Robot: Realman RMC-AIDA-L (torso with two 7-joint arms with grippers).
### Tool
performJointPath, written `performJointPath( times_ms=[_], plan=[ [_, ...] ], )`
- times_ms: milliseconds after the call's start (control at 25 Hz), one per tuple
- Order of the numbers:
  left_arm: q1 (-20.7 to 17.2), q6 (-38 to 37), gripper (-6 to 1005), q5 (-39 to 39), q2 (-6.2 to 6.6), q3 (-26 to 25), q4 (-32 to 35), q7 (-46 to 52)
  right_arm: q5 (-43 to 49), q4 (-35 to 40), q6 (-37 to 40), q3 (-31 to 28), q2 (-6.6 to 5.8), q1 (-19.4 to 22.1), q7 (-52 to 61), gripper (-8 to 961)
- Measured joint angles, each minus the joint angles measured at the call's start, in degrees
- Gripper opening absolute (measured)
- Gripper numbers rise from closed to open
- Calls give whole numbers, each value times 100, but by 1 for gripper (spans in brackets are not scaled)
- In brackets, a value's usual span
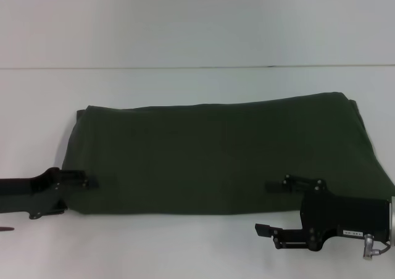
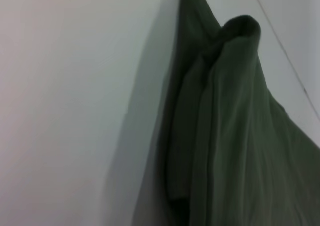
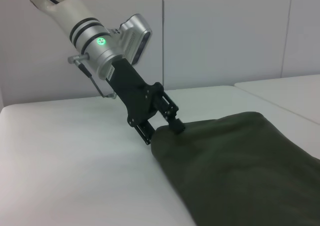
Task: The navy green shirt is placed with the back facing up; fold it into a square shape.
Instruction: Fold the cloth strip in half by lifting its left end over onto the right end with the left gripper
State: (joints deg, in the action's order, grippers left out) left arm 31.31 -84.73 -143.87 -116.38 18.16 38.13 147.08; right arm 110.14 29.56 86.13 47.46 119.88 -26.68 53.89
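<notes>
Navy green shirt (image 1: 216, 155): folded into wide band, flat on white table (image 1: 185, 242), centre of head view. Left claw (image 1: 77, 181): at 8 o'clock corner of shirt, fingers closing on cloth edge. Right claw (image 1: 266, 208): at 4 o'clock, spread wide, one finger over shirt, other over table.

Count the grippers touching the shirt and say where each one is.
2. The left gripper is at the shirt's near left corner; the right gripper straddles its near edge toward the right.
</notes>
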Motion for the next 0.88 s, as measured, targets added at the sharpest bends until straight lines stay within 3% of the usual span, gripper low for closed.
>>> performJointPath(
  times_ms=[280, 640, 800, 880],
  plan=[
    [-13, 13, 652, 28, -4, -1, -1, -32, -15, 6, 27, -54, 0, -9, 25, 866],
    [-35, 44, 148, 183, -24, -1, -37, -202, -64, 6, 71, -61, 0, 5, 25, 866],
    [-44, 55, 50, 223, -31, 0, -42, -271, -74, 6, 71, -63, 0, -5, 29, 866],
    [-57, 67, 50, 303, -38, -32, -43, -349, -114, 6, 72, -68, 0, -9, 33, 866]
  ],
)
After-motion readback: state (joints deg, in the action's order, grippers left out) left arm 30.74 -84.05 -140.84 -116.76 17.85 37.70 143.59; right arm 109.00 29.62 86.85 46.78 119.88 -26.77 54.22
